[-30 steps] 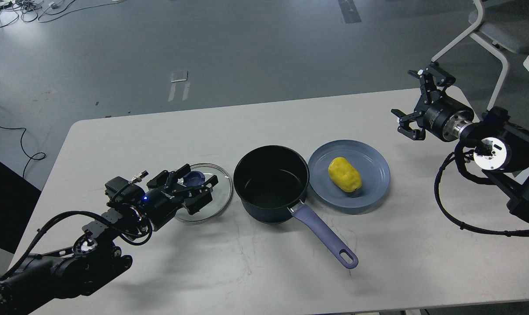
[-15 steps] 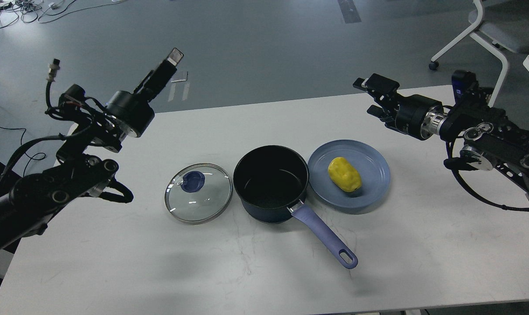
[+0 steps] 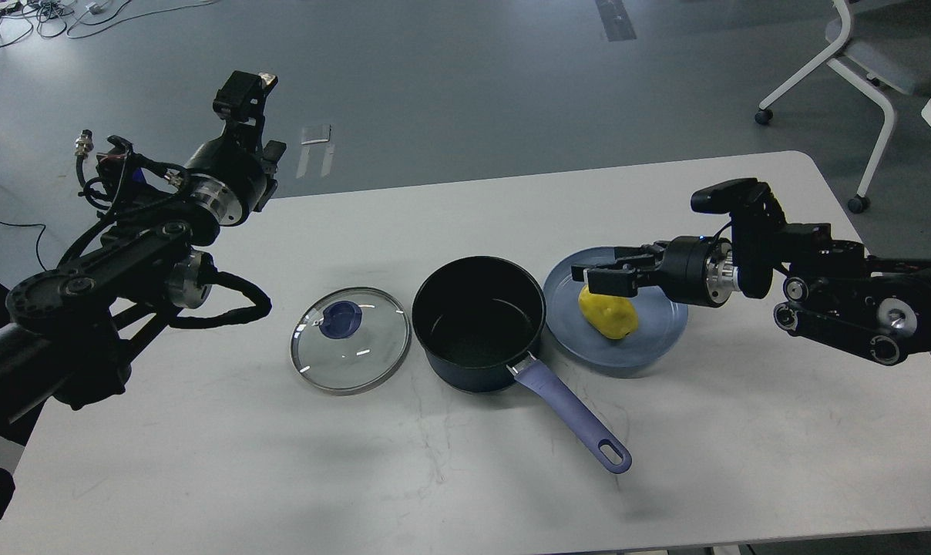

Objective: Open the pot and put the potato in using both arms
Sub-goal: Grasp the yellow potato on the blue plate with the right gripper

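White table (image 3: pixel 203 462) on grey floor. Pot (image 3: pixel 478 320) uncovered, empty; glass lid (image 3: pixel 350 349) flat just left of pot: opening done. Potato (image 3: pixel 608 311) on blue plate (image 3: pixel 658 327) right of pot. Right gripper (image 3: pixel 600 279) over potato, fingers parted, nothing gripped. Left gripper (image 3: pixel 242 92) raised far left of pot; opening unclear. Left: grasp, transfer.

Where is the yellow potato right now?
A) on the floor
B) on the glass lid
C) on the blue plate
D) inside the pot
C: the potato lies on the blue plate, beside the open pot, which has nothing in it.
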Available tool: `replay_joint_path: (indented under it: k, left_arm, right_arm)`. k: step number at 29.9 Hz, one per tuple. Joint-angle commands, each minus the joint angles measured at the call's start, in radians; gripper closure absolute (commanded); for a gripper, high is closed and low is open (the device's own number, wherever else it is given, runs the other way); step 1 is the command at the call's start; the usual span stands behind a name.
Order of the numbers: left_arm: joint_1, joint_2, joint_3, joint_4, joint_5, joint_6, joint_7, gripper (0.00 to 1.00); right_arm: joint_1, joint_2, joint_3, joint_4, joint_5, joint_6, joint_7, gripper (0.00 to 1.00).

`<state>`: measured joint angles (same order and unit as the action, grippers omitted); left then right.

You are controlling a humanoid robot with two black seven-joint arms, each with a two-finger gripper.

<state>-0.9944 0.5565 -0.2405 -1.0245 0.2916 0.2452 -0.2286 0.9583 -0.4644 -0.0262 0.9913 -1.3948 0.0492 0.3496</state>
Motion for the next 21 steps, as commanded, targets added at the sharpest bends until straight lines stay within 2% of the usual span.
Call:
replay_joint_path:
  k: [1,13,21]
  left_arm:
    - [0.008,0.01,0.003,0.0,0.001,0.0,0.0,0.02]
    - [0.031,0.008,0.004,0.001,0.003,-0.001,-0.001,0.02]
    - [0.031,0.005,0.004,0.001,0.018,0.0,0.0,0.02]
  right_arm:
    - [0.007,0.041,-0.054,-0.006,-0.007,-0.002,0.005,0.18]
    - [0.019,0.043,-0.101,-0.04,-0.018,0.0,0.002,0.19]
    - [0.054,0.017,-0.106,-0.002,-0.018,0.003,0.003,0.17]
